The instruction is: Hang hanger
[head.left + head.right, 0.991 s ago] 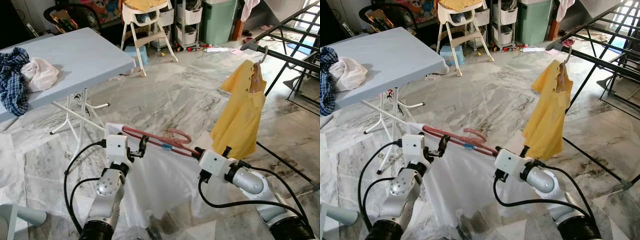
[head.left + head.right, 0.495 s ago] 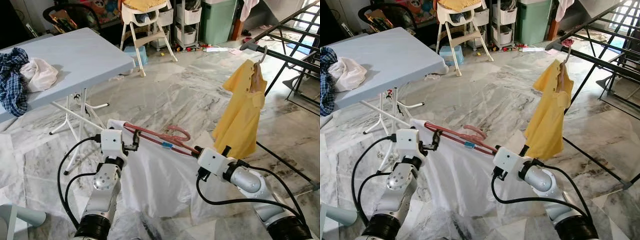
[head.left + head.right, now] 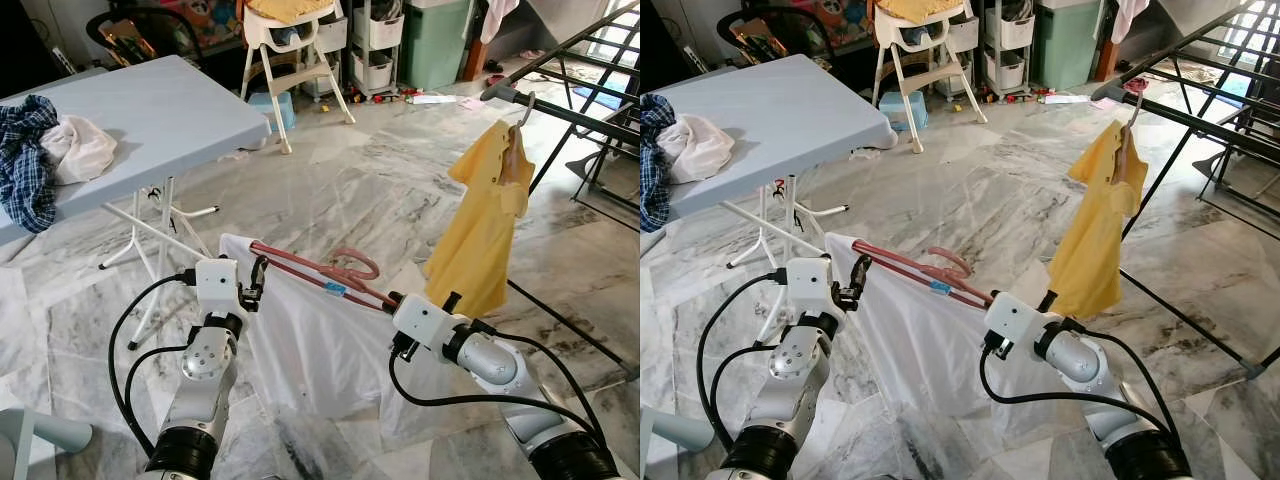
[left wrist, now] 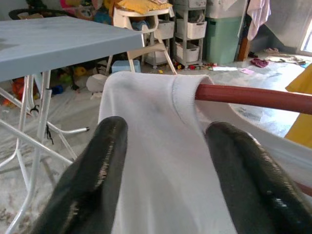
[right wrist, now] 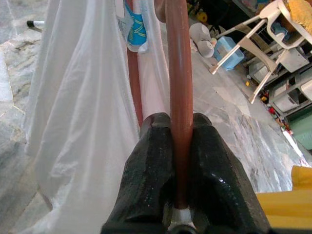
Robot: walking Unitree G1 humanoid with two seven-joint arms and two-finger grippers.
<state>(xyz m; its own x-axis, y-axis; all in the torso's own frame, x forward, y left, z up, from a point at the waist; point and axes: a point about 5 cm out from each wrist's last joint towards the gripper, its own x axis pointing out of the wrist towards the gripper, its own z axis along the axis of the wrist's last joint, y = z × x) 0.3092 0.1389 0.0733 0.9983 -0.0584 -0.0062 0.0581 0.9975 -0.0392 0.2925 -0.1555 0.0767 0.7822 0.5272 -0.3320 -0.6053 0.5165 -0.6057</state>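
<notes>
The right gripper (image 5: 180,146) clamps the red hanger (image 3: 310,272), while the left gripper (image 4: 165,161) stands open around the white shirt (image 3: 310,340).

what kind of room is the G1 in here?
Likely a lived-in home's laundry or utility corner: a drying rack holding a yellow shirt, crumpled clothes on a folding table, a high chair and storage drawers behind.

2 silver arms (looped black cables), white wrist blocks, glossy black jaws.
</notes>
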